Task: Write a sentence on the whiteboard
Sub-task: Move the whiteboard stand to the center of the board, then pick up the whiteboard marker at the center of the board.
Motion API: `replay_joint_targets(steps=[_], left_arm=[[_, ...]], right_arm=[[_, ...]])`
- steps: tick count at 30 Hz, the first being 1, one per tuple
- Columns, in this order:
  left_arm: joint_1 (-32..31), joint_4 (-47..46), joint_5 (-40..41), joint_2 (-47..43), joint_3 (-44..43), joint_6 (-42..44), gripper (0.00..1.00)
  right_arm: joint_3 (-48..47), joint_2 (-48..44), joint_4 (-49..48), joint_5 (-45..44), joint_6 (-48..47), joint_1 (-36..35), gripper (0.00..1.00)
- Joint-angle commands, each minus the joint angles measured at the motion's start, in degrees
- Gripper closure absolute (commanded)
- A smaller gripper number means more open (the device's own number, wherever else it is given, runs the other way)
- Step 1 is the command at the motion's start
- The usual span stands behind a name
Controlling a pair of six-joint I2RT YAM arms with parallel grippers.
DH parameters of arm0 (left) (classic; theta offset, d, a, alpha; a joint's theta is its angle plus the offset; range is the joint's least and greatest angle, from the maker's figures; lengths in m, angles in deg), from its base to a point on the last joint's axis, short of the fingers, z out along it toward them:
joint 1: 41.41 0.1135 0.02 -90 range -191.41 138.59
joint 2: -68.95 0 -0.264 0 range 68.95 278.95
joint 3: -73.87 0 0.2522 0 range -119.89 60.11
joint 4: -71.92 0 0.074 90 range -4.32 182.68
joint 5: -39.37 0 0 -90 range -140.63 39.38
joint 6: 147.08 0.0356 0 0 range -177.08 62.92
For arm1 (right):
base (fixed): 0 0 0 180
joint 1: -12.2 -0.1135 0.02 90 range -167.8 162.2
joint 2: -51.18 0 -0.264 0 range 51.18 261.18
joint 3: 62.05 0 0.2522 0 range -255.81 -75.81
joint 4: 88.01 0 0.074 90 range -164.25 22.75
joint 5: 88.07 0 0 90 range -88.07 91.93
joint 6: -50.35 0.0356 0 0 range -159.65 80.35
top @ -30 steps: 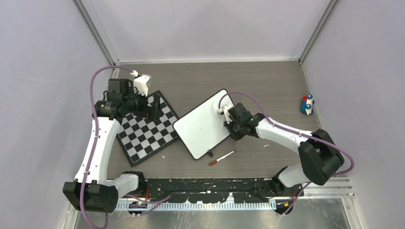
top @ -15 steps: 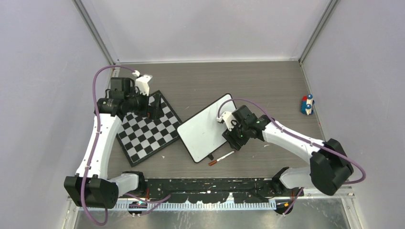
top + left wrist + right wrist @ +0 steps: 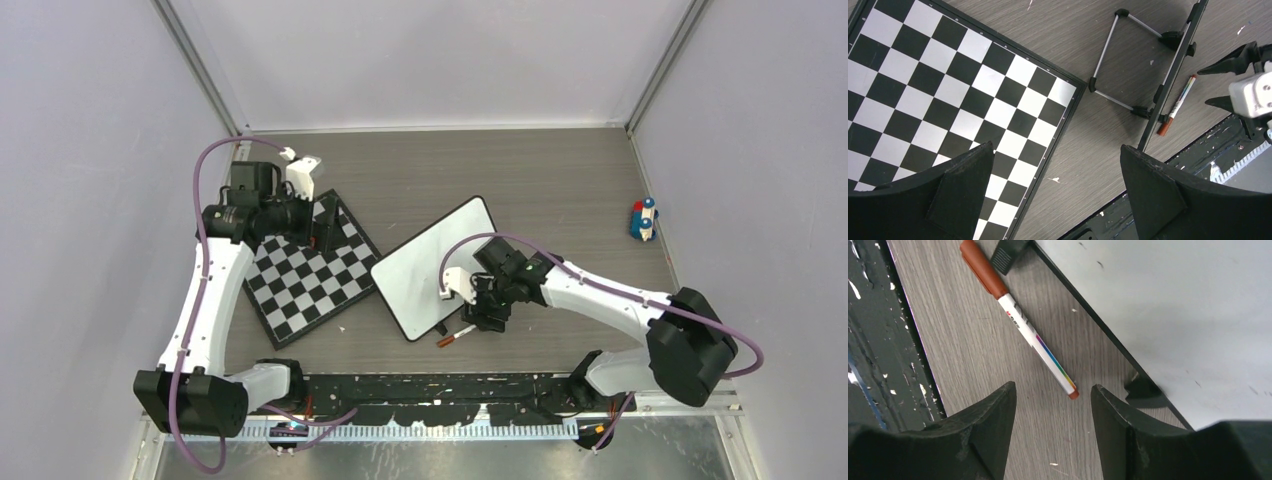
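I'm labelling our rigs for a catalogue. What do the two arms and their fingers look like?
Both the left arm and right arm have white tubular links with bulky black joint housings. A purple cable loops along each. The fingers are matte black, broad and wedge-shaped. No markings are visible.

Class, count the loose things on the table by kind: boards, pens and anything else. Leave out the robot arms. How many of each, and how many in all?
Boards: 2, the whiteboard and the checkerboard
Marker pen: 1
Small blue-and-red object: 1
Total: 4
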Motion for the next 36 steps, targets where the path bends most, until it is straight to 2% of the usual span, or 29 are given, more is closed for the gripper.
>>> replay_joint_targets(steps=[1, 11, 17, 22, 25, 26, 32, 36], left_arm=[[0.3, 0.5, -1.8, -0.5, -2.3, 0.1, 0.00], [0.3, 1.4, -3.4, 0.3, -2.7, 0.5, 0.00], [0.3, 1.9, -4.2, 0.7, -3.5, 0.8, 0.00], [0.2, 2.9, -5.5, 0.8, -4.6, 1.3, 0.00], [0.2, 4.0, -6.8, 1.2, -5.9, 1.9, 0.00], [0.3, 4.3, -7.6, 1.3, -6.4, 2.1, 0.00], [-1.5, 9.8, -16.3, 1.4, -12.2, 5.9, 0.00], [-8.7, 16.2, -15.3, 2.2, -16.7, 11.0, 0.00]], right_arm=[[1.0, 1.9, -3.6, -0.7, -6.8, -2.2, 0.40], [1.9, 8.0, -5.5, -3.4, -10.9, -3.6, 0.46], [0.7, 10.7, -0.1, -2.4, -13.6, -3.6, 0.64], [2.2, 6.8, 1.5, -1.4, -12.9, -3.6, 0.84], [2.2, 1.6, 2.5, -1.4, -9.7, -3.6, 0.98], [1.8, -0.1, 2.6, -1.7, -7.1, -3.6, 0.99], [-6.3, -10.8, 12.1, 3.1, 5.9, -3.2, 1.00], [-10.3, -15.8, 16.5, 6.9, 13.0, -2.5, 1.00]])
